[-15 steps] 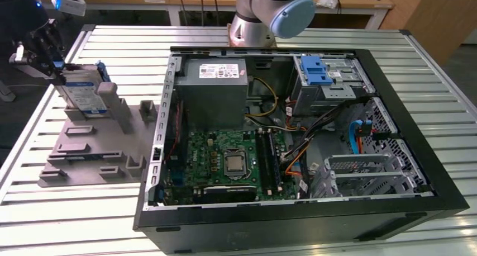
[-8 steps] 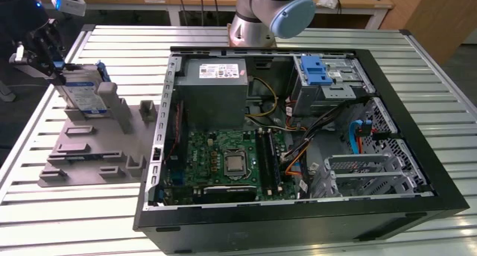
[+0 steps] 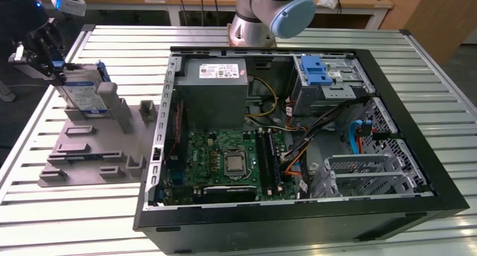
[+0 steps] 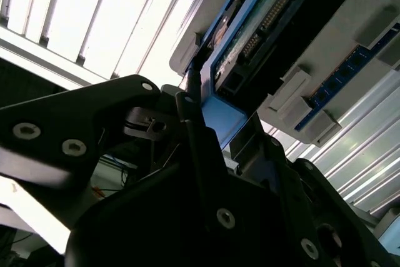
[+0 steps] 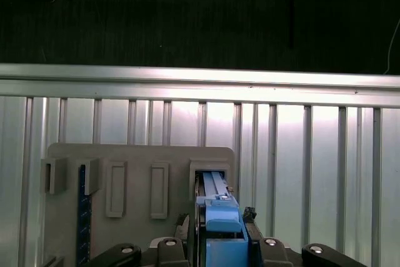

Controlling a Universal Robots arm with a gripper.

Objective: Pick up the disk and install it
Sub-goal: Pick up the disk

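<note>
The disk (image 3: 84, 94), a silver drive with a blue-and-white label and a blue bracket, stands on edge in a slot of the grey holder (image 3: 89, 150) at the exterior view's left. My gripper (image 3: 58, 66) is at its upper end, with a black finger on each side of the blue bracket. The jaws are opening around the disk. In the first wrist view the blue bracket of the disk (image 5: 222, 217) runs between the fingers of my gripper (image 5: 224, 242). The second wrist view has the disk (image 4: 250, 35) with its connector side showing, between the fingers of my gripper (image 4: 222, 107).
An open computer case (image 3: 417, 127) lies on the slatted metal table (image 3: 75, 222) to the exterior view's right of the holder. Inside are a grey metal box (image 3: 216, 94), a green motherboard (image 3: 231, 161), loose cables and a drive bay with a blue latch (image 3: 322, 71). The arm's base (image 3: 261, 15) stands behind the case.
</note>
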